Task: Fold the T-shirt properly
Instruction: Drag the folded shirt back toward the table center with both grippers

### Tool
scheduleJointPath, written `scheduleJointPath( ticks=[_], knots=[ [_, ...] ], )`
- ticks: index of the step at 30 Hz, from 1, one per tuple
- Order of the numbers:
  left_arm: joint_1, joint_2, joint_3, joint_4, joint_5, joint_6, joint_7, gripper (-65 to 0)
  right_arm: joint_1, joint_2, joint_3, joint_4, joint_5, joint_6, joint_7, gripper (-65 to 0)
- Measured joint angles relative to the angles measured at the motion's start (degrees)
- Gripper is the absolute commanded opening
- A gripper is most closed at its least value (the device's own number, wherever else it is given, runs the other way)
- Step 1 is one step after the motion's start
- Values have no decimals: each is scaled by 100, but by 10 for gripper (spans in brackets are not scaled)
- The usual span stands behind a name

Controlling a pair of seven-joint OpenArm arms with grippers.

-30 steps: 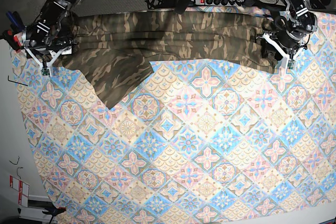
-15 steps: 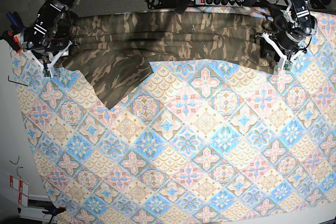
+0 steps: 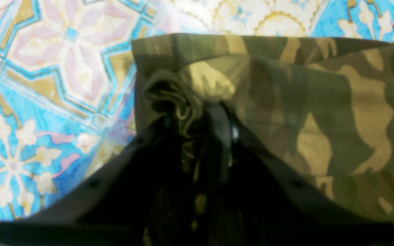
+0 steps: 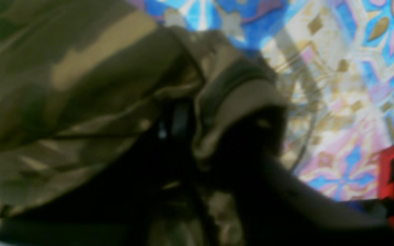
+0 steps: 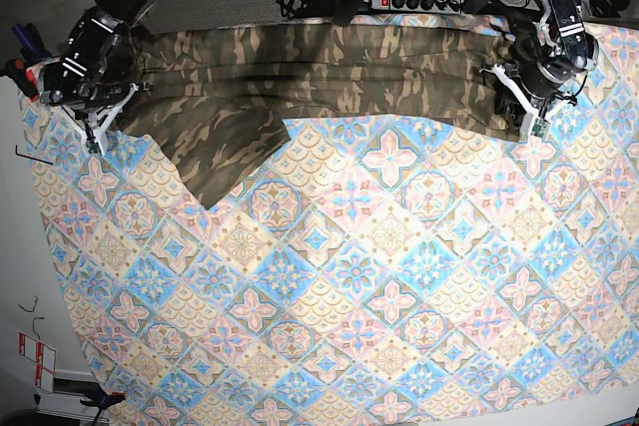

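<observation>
Stretching across the desk's far edge, the camouflage T-shirt [image 5: 319, 72] is clamped at both ends: left gripper [image 3: 200, 116] and right gripper [image 4: 186, 130] jaws are closed on bunched cloth. Slipping is risked if tension rises; one sleeve flap sags loose. Power strip [image 5: 424, 0] and cables lie behind the patterned tablecloth [image 5: 379, 276].

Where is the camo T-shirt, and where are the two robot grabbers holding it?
T-shirt [image 5: 329, 67], base view, middle of the stretched cloth.
Left gripper [image 3: 200, 112], left wrist view, fingertips pinching bunched cloth.
Right gripper [image 5: 95, 112], base view, fingertips at the shirt's end.
</observation>
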Motion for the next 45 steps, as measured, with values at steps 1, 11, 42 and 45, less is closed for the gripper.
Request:
scheduleJointPath(
  ticks=[1, 11, 42, 45],
  knots=[
    [2, -15, -2, 0, 0, -2, 4, -557, -4, 9, 0, 57, -7, -46, 20, -501],
    [-2, -26, -2, -2, -17, 0, -2, -557, -39, 11, 796, 210, -107, -149, 66, -323],
    [-2378, 376, 55, -1823, 1390, -15, 1051, -605, 2249, 599, -188, -3624, -2328, -592, -402, -628],
    [-2509, 385, 76, -1912, 1515, -22, 1027, -606, 2483, 662, -168, -3845, -2402, -479, -763, -628]
  ],
)
